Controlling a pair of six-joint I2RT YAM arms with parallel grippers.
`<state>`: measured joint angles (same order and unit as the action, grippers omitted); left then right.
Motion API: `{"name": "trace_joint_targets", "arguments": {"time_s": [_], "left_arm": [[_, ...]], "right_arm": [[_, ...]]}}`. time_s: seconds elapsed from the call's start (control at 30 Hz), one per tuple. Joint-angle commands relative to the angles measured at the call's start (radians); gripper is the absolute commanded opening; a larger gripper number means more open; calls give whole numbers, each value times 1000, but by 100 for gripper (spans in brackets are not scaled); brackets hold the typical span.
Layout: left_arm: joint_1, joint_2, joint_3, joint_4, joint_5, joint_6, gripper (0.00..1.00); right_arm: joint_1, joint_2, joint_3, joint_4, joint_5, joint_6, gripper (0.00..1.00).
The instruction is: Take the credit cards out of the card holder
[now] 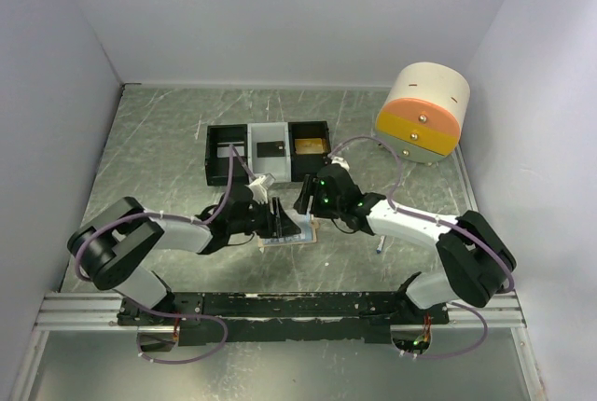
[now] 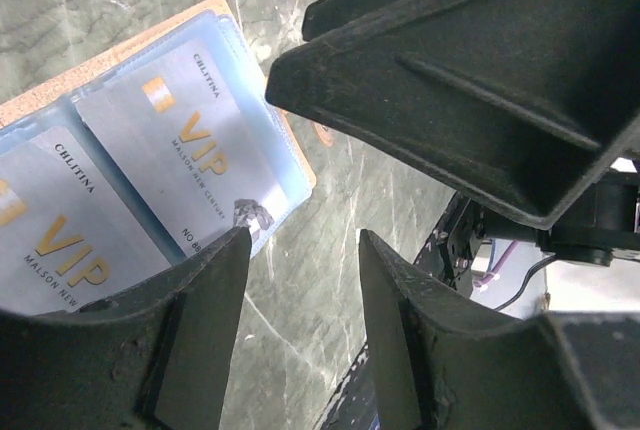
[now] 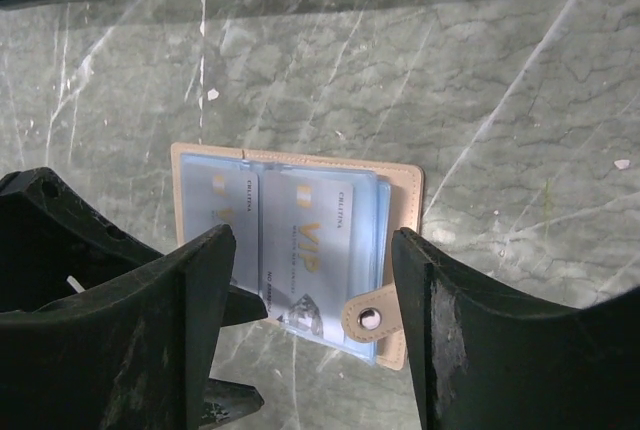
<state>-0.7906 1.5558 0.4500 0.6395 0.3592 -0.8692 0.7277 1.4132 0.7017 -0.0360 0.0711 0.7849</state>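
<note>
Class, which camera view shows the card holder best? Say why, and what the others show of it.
The right wrist view: nearly the whole card holder lies open, tan border, snap tab and both VIP cards visible. The left wrist view shows both cards but cuts it off at the left; the top view shows only a tiny, mostly hidden sliver.

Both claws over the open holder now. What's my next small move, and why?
Probably lower the right claw to pin the card holder flat: it lies open, VIP cards still sleeved, neither claw holding anything, so the left claw needs it anchored.
</note>
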Motion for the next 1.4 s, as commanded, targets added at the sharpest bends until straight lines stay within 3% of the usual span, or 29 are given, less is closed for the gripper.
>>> {"name": "trace_joint_targets", "arguments": {"time_s": [0.0, 0.13, 0.37, 0.53, 0.87, 1.37], "left_arm": [[-18, -41, 37, -49, -25, 47, 59], [-25, -106, 29, -132, -96, 67, 59], [-25, -238, -23, -227, -229, 57, 60], [-25, -224, -2, -267, -233, 66, 61], [-24, -65, 49, -154, -129, 32, 60], [-27, 90, 53, -38, -84, -50, 41]], "right_arm": [[-3, -12, -24, 41, -40, -2, 62], [-3, 6, -32, 87, -109, -22, 54], [-2, 78, -44, 155, -231, -35, 30], [0, 125, -54, 127, -206, -24, 29], [-1, 102, -125, 62, -70, -40, 31], [-2, 108, -184, 104, -85, -39, 30]]}}
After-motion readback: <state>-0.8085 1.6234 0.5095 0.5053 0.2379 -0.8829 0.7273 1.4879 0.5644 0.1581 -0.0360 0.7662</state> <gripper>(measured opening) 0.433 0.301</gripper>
